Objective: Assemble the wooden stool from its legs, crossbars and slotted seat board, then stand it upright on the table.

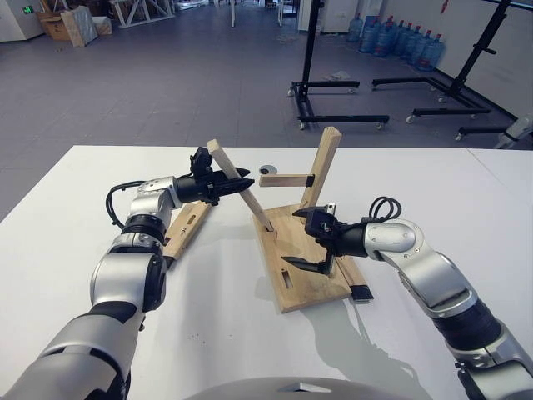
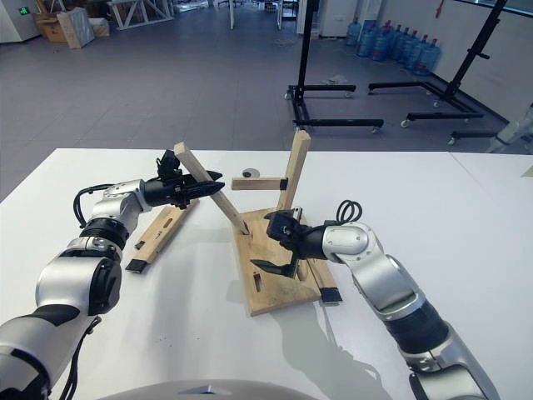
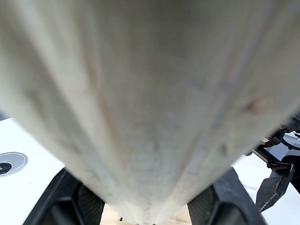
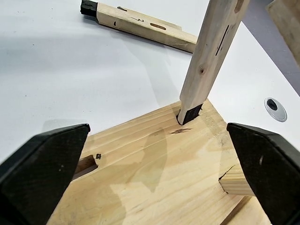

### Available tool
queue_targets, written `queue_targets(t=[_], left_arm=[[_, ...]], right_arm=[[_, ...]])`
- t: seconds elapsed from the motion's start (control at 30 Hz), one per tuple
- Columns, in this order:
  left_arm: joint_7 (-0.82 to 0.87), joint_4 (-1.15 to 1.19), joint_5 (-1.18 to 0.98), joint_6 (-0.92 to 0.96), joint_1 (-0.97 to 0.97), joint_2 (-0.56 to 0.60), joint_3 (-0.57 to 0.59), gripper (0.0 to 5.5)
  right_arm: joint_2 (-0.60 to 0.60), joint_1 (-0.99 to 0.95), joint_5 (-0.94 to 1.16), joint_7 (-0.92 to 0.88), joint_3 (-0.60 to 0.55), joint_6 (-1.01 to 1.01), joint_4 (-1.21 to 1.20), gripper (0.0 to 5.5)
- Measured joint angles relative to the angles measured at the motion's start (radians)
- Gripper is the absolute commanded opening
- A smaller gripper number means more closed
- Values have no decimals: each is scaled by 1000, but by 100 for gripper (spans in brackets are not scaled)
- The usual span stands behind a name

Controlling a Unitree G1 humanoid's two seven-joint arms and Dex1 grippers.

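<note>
Clenching the tilted leg [image 1: 260, 213] mid-length suits stiff, light wood: left gripper [image 1: 244, 180] fingers grasp it there, while right gripper [image 1: 310, 240] fingers hang released over the seat board [image 1: 312, 292].

Colours noted: seat board [image 4: 154, 173] pale yellow wood, streaky lengthwise grain; slanted leg [image 4: 211, 51] lighter beige, small brown knot, black tip; loose leg [image 4: 140, 26] same beige, black end cap; surface [image 4: 56, 79] plain white; left gripper [image 1: 243, 179] and right gripper [image 1: 293, 239] black.

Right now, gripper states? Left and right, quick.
Left gripper: shut on the tilted stool leg.
Right gripper: open over the seat board, holding nothing.
</note>
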Motion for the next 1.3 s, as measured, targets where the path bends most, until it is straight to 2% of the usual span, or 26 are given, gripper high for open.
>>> queue_targets(t=[0.73, 1.1, 1.3], left_arm=[[-18, 49, 50, -32, -84, 13, -123, 202], [3, 66, 51, 51, -105, 12, -114, 202], [-41, 27, 61, 18, -97, -7, -146, 202]], right_arm=[[15, 1, 0, -15, 4, 15, -2, 540], [25, 1, 0, -27, 9, 19, -4, 540], [36, 1, 0, -34, 23, 19, -10, 540]])
